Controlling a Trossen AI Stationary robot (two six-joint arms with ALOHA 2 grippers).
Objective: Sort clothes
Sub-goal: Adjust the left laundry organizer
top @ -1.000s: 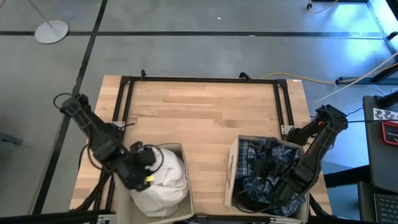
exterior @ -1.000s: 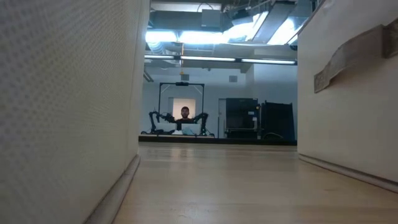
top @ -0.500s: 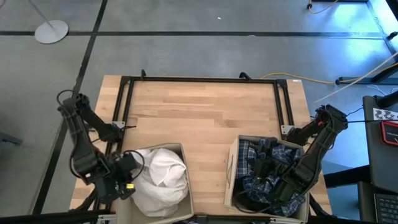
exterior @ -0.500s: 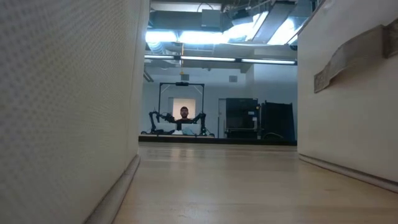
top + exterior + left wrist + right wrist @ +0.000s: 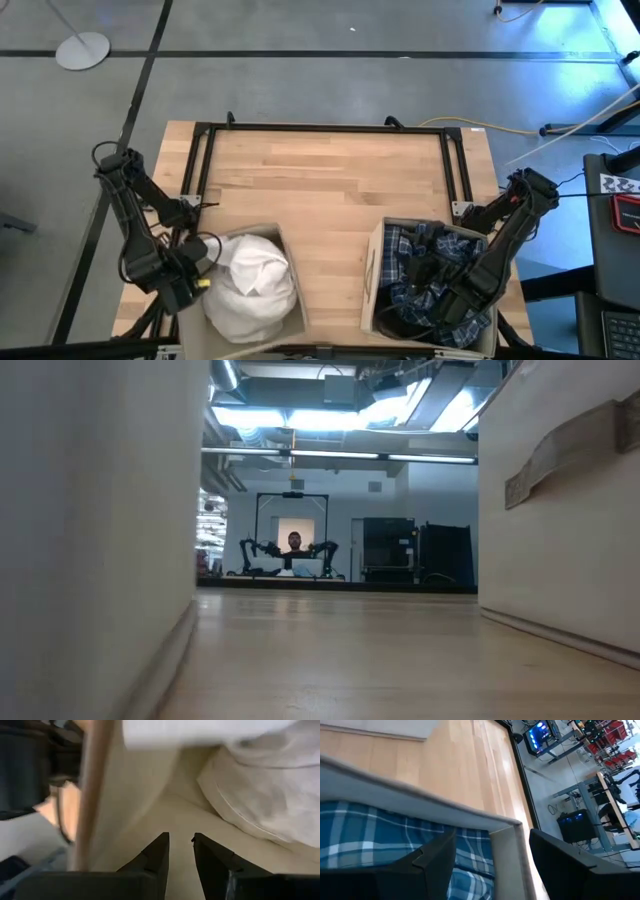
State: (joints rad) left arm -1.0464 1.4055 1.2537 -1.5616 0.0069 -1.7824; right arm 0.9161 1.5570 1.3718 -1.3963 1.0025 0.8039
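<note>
The large white garment (image 5: 250, 285) lies heaped in the left beige box (image 5: 290, 265) and also shows in the left wrist view (image 5: 260, 780). My left gripper (image 5: 190, 282) is at that box's left wall, its fingers (image 5: 162, 851) a narrow gap apart with nothing between them. The blue-and-white plaid shirt (image 5: 415, 250) fills the right beige box (image 5: 372, 265), with a dark garment (image 5: 395, 322) at its near end. My right gripper (image 5: 420, 270) hangs open over the plaid shirt (image 5: 365, 840). My left gripper is low by the inner side of the left box's left wall (image 5: 130, 785), pointing at the box's beige inside. I cannot tell whether it touches the wall.
A black frame (image 5: 320, 128) borders the far half of the table. Bare wood (image 5: 330, 190) lies between the frame and the boxes. In the low view the two box walls (image 5: 90, 540) (image 5: 560, 510) flank an open lane. A person (image 5: 295, 543) sits far back in the room.
My left gripper has gone from above the white garment toward the table's left edge and down beside the box's left wall. The left box, with the white garment in it, has then slid toward the left edge and turned a little.
</note>
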